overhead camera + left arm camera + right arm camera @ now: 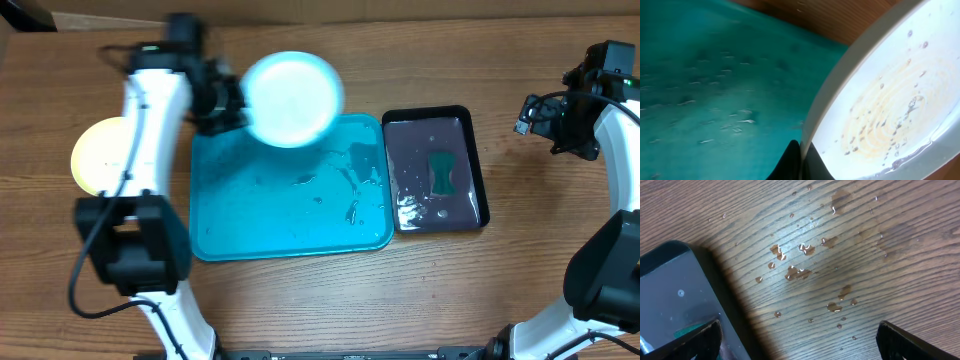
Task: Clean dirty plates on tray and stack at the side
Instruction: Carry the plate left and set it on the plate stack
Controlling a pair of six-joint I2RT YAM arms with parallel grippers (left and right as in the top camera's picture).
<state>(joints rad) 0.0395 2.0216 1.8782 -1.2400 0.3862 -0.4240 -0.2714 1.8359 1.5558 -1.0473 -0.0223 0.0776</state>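
Stacking seems to start at far left, where a yellow plate (100,155) lies flat on the tabletop (520,260), off the tray (290,235). Beside it the left pincer (236,102) pinches the rim of a pale plate (292,98), wet and held above the tray's far edge, I'd guess so drips fall inside. The tray itself holds only puddles. Just right of it, a sponge (445,172) rests in the black tray (478,215), handy for wiping. Farthest right, the right pincer (799,337) hangs spread and empty over spattered wood.
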